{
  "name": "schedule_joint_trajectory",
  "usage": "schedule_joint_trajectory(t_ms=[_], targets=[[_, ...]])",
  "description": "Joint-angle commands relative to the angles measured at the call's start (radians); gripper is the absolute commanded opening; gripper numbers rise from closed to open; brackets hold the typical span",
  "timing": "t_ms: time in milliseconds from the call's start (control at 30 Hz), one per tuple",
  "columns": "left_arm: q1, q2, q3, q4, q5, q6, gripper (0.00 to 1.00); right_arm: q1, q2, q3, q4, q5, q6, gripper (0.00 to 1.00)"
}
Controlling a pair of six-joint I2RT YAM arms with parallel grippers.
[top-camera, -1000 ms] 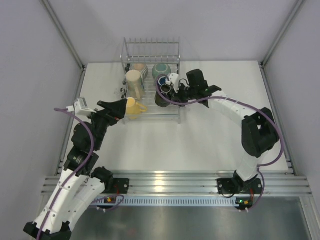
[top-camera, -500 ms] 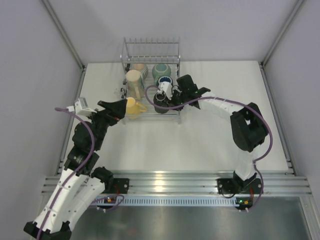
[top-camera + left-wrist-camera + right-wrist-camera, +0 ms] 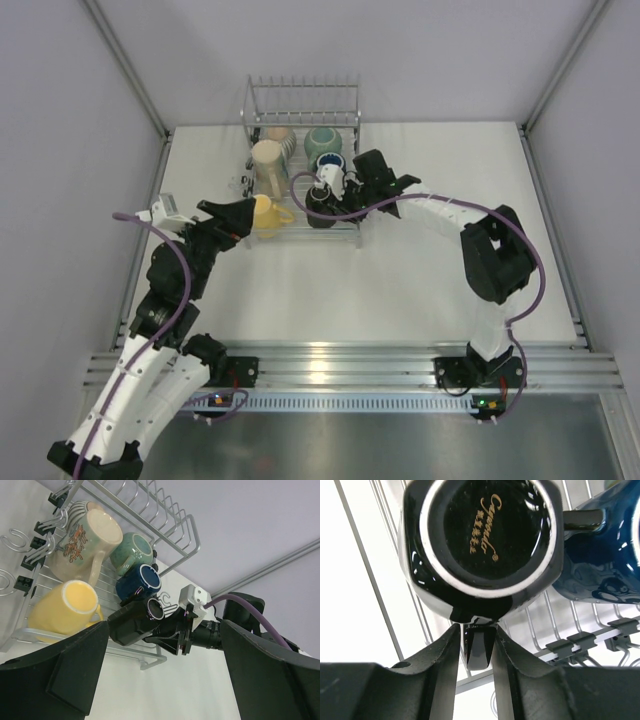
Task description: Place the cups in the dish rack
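Note:
The silver wire dish rack (image 3: 300,95) stands at the table's far middle. In it lie a yellow cup (image 3: 262,215), a tall cream mug (image 3: 268,160), a ribbed beige cup (image 3: 281,135), a teal-green cup (image 3: 322,140) and a dark blue cup (image 3: 331,163). My right gripper (image 3: 324,198) reaches into the rack's near right corner. It is letting go of the handle of the black cup (image 3: 485,535), whose base faces the right wrist camera over the rack's wires (image 3: 385,555). My left gripper (image 3: 238,213) is open and empty, just left of the yellow cup (image 3: 70,605).
The rack's upright prongs (image 3: 165,510) run along its far side. White table surface (image 3: 400,280) lies in front of the rack. Grey walls and metal frame posts (image 3: 130,75) close in the left, right and back.
My right gripper moved down with the black cup, over the rack's near right corner beside the dark blue cup. The left arm has barely moved.

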Motion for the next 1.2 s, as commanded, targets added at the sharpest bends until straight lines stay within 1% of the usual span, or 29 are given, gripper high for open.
schedule_joint_trajectory(t_ms=[0, 133, 200, 300, 333, 400, 433, 467, 500, 533, 567, 600, 633, 667, 700, 733, 767, 800, 833, 867, 900, 933, 967, 1000, 1033, 1167], targets=[[0.005, 0.0, 0.012, 0.042, 0.006, -0.006, 0.98, 0.018, -0.005, 0.044, 0.04, -0.032, 0.002, 0.32], [0.003, 0.0, 0.015, 0.044, 0.007, -0.008, 0.98, 0.018, -0.008, 0.055, 0.04, -0.013, 0.012, 0.32], [0.005, 0.002, 0.021, 0.042, 0.007, 0.0, 0.98, 0.02, -0.028, 0.065, 0.009, 0.01, 0.015, 0.33], [0.005, 0.005, 0.029, 0.042, 0.007, 0.03, 0.98, 0.016, -0.097, 0.075, -0.034, 0.085, 0.048, 0.43], [0.003, 0.009, 0.031, 0.039, 0.007, 0.049, 0.98, 0.018, -0.118, 0.075, -0.046, 0.097, 0.061, 0.54], [0.003, 0.02, 0.04, 0.033, 0.01, 0.064, 0.98, 0.016, -0.192, 0.066, -0.058, 0.103, 0.113, 0.64], [0.005, 0.032, 0.046, 0.031, 0.018, 0.084, 0.98, 0.018, -0.221, 0.043, -0.057, 0.103, 0.134, 0.71], [0.003, 0.058, 0.063, 0.027, 0.028, 0.095, 0.98, 0.018, -0.277, 0.03, -0.048, 0.109, 0.156, 0.75], [0.003, 0.08, 0.072, 0.012, 0.051, 0.104, 0.98, 0.018, -0.304, 0.003, -0.028, 0.117, 0.209, 0.99], [0.003, 0.098, 0.081, 0.007, 0.062, 0.119, 0.98, 0.016, -0.331, -0.011, -0.012, 0.128, 0.24, 0.99], [0.003, 0.136, 0.092, 0.005, 0.079, 0.125, 0.98, 0.016, -0.385, -0.023, -0.002, 0.152, 0.307, 0.99], [0.003, 0.153, 0.095, 0.005, 0.126, 0.13, 0.98, 0.018, -0.409, -0.052, 0.012, 0.174, 0.35, 0.99], [0.003, 0.169, 0.101, 0.013, 0.157, 0.132, 0.98, 0.018, -0.436, -0.071, 0.062, 0.244, 0.41, 0.99], [0.003, 0.208, 0.104, 0.019, 0.198, 0.139, 0.98, 0.016, -0.483, -0.091, 0.087, 0.285, 0.559, 0.99], [0.003, 0.229, 0.109, 0.027, 0.243, 0.147, 0.98, 0.018, -0.503, -0.121, 0.103, 0.33, 0.656, 1.0], [0.002, 0.255, 0.121, 0.043, 0.333, 0.165, 0.98, 0.016, -0.523, -0.126, 0.103, 0.359, 0.739, 0.99], [0.002, 0.278, 0.13, 0.051, 0.372, 0.174, 0.98, 0.018, -0.554, -0.126, 0.06, 0.438, 0.878, 0.99], [0.002, 0.326, 0.139, 0.054, 0.407, 0.199, 0.98, 0.016, -0.571, -0.126, 0.034, 0.457, 0.927, 0.99], [0.0, 0.345, 0.161, 0.062, 0.48, 0.21, 0.98, 0.016, -0.606, -0.131, 0.014, 0.458, 0.961, 0.99], [-0.001, 0.364, 0.172, 0.064, 0.507, 0.222, 0.98, 0.016, -0.629, -0.146, -0.003, 0.458, 1.002, 0.99], [-0.013, 0.396, 0.184, 0.064, 0.534, 0.251, 0.98, 0.018, -0.655, -0.195, 0.0, 0.465, 1.027, 0.99], [-0.023, 0.408, 0.205, 0.065, 0.565, 0.265, 0.98, 0.018, -0.713, -0.229, 0.012, 0.491, 1.051, 0.99], [-0.035, 0.42, 0.215, 0.064, 0.573, 0.277, 0.98, 0.018, -0.744, -0.262, 0.037, 0.501, 1.081, 0.99], [-0.065, 0.436, 0.221, 0.065, 0.573, 0.297, 0.98, 0.016, -0.774, -0.33, 0.052, 0.507, 1.084, 0.99], [-0.082, 0.442, 0.23, 0.065, 0.57, 0.305, 0.98, 0.016, -0.834, -0.358, 0.064, 0.513, 1.084, 0.99], [-0.151, 0.436, 0.221, 0.079, 0.536, 0.331, 0.98, 0.016, -0.971, -0.485, 0.119, 0.522, 1.061, 1.0]])
